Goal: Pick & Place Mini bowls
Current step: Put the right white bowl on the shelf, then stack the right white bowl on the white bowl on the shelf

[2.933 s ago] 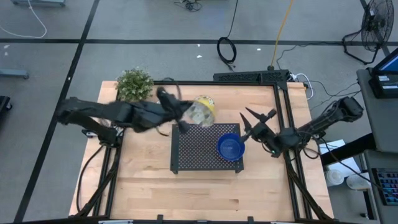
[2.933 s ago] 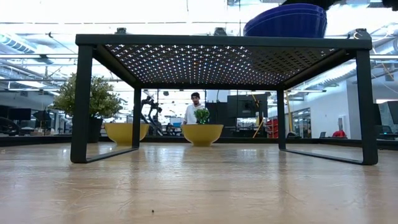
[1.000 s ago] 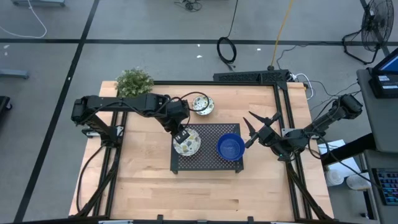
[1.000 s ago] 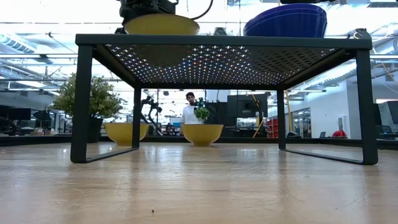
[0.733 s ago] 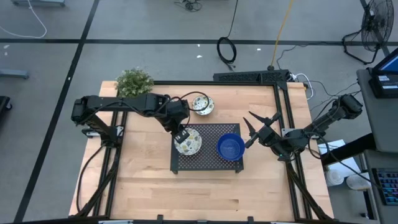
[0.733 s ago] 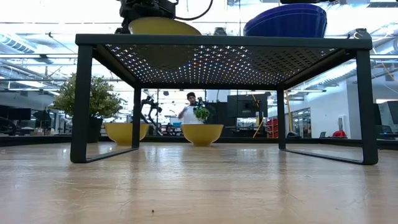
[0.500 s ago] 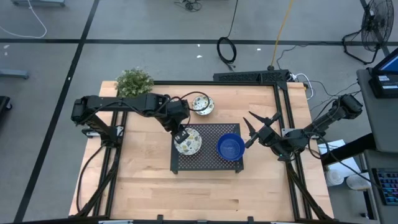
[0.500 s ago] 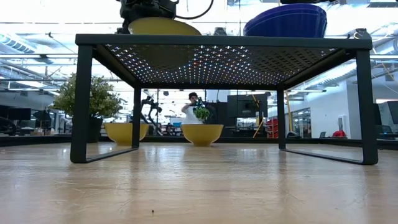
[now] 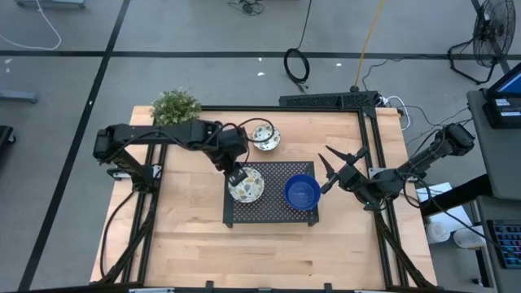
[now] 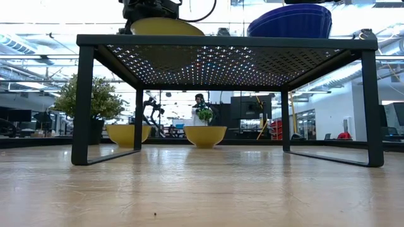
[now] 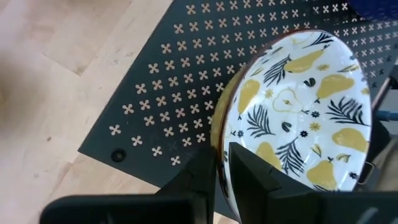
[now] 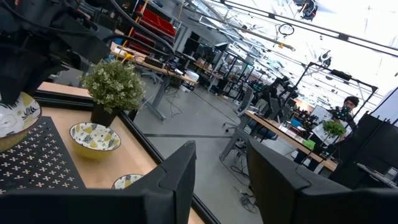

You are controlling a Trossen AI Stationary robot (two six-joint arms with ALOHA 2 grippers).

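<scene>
Left gripper [image 9: 237, 177] had loosened around the rim of the pear-patterned mini bowl [image 11: 298, 118], which rested on the black perforated tray [image 9: 273, 213] beside the blue bowls [image 9: 302, 192]. Rigid, glazed and probably slippery, it suited a rim grip. Right gripper [image 9: 326, 168] waited spread apart.

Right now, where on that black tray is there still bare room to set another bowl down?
The black tray's near strip is bare, in front of the patterned bowl, released by the left gripper, and the blue bowl. The far half is crowded; only a narrow gap separates the bowls.
</scene>
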